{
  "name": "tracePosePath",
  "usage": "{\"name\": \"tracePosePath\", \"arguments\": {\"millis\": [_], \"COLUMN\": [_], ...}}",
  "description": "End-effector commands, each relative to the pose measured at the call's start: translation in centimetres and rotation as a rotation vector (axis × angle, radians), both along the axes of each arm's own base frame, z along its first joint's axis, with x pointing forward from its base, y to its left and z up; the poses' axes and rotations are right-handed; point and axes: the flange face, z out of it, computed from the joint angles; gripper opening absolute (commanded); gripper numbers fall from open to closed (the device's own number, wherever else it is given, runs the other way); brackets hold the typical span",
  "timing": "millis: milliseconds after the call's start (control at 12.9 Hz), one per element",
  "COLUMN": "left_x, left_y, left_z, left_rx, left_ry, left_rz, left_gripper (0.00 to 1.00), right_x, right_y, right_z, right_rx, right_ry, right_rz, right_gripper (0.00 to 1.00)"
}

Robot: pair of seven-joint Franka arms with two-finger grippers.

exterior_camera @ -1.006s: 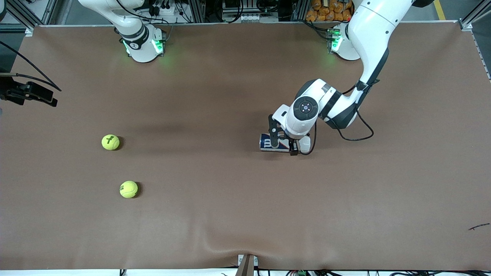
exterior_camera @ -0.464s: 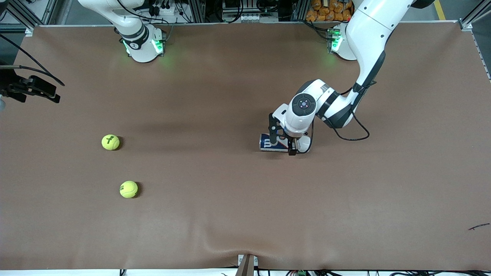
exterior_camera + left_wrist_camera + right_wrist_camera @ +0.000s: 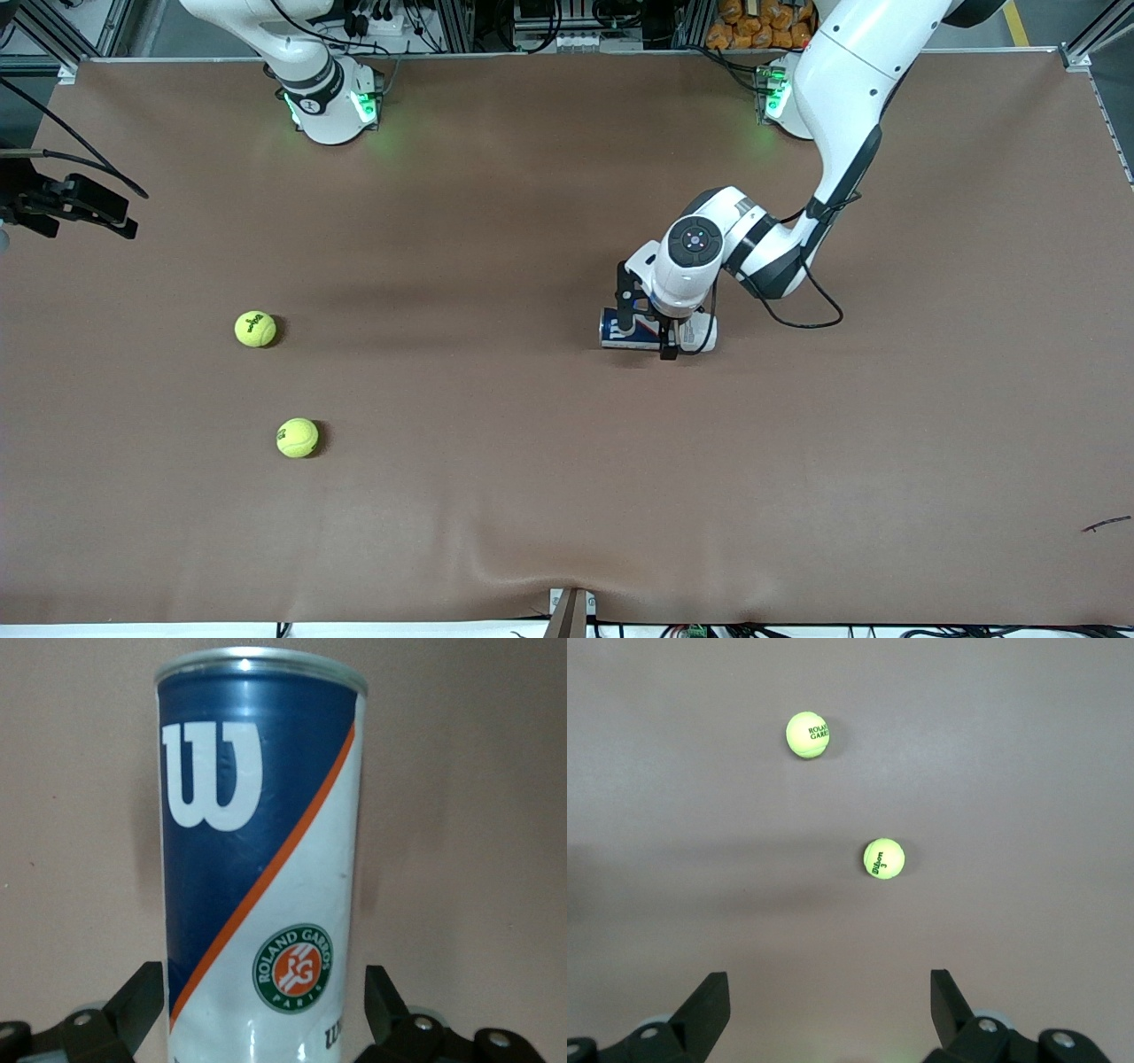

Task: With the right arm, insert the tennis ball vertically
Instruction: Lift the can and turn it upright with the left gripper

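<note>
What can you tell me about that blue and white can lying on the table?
The can is a tennis ball tube with a glossy blue and white wrap, an orange diagonal stripe, a big white W and a round Roland Garros badge. One end has a silvery metal rim. It lies on its side on the brown table. The left gripper straddles it with fingers open on either side, not yet clamped.

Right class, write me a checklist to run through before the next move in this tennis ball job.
1. Can upright: not ok, it lies on its side.
2. Left gripper around the can: ok, an open finger on each side.
3. Can gripped: not ok, the fingers are not closed on it.
4. Right gripper free: ok, open and empty.
5. Nearer tennis ball and farther tennis ball unobstructed: ok.
6. Can's mouth uncovered: cannot tell.
</note>
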Motion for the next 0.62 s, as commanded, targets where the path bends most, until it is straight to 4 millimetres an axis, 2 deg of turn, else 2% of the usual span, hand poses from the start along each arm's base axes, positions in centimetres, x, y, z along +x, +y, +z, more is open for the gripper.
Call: {"name": "tracePosePath", "arguments": {"millis": [0,77,155,464,542], "left_x": [0.0,0.0,0.1,0.7,1.4], "left_y": [-0.2,-0.3,-0.2,-0.7,-1.0], "left_z": [-0.7,-0.6,-0.6,0.9,2.2], "left_rx": [0.006,0.012,0.018,0.006,-0.004], "left_ry": [-0.022,-0.031,-0.04,-0.065,-0.081], "left_rz": [-0.027,-0.042,-0.054,-0.054,-0.048], "left_gripper": [0.88,0.74,0.53,0.52,0.52], "right_x": [-0.3,-0.1,0.1,0.4,0.3], "right_y": [0.1,0.0,0.0,-0.4,-0.5], "right_z": [-0.7,-1.5,-2.0,-3.1,-3.5], "right_rx": [-0.003,-0.003,-0.004,-0.004,-0.003], "right_ry": [0.024,0.033,0.039,0.062,0.07], "right_rz": [-0.001,-0.005,-0.005,-0.012,-0.014], "right_gripper": [1.0,1.0,1.0,1.0,1.0]}}
